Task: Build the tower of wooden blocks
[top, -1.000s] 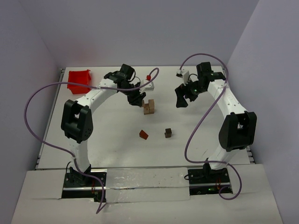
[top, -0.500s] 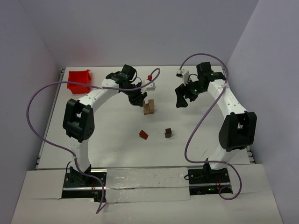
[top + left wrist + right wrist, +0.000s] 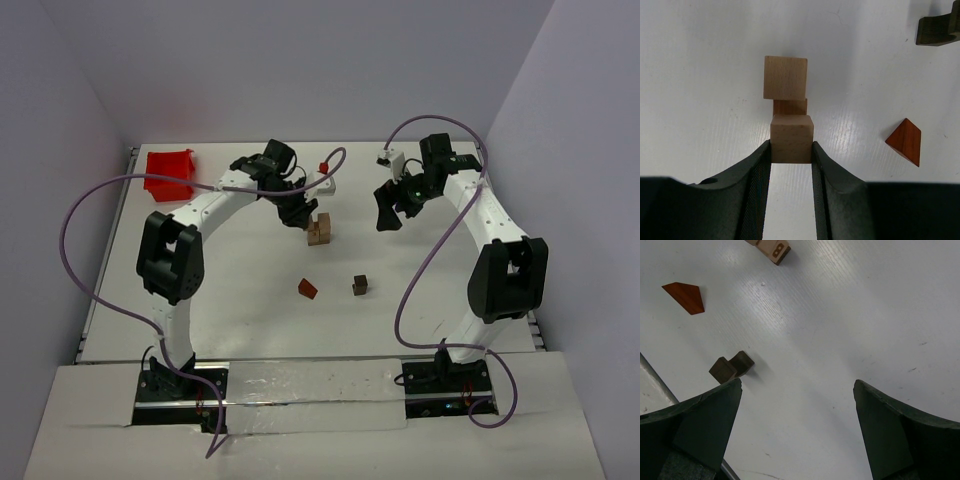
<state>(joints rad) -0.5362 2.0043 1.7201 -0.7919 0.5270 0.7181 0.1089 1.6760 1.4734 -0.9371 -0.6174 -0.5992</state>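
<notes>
White table point(image 3: 250, 320), wood block tower point(image 3: 319, 232) mid-table toward the back. Left gripper point(image 3: 791, 146) clamped on a light tan cube point(image 3: 792, 135) right at the tower; right gripper point(image 3: 797, 390) spread wide, holding nothing. Reddish-brown wedge point(image 3: 307, 289) and dark brown block point(image 3: 359, 285) lie loose nearer the bases.

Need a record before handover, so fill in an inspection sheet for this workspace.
Surface: white table, a few faint scuffs.
Job's things: wood block tower, low, mid-table; reddish-brown wooden wedge and dark brown wooden block lie loose nearer the arms.
Clutter: red plastic bin at the far left corner.
Hands: left hand shut on a light tan wooden cube right by the tower, contact unclear; right hand open, empty.
Cables: purple cables loop off both arms.
Surroundings: plain pale walls; nothing else seen.
</notes>
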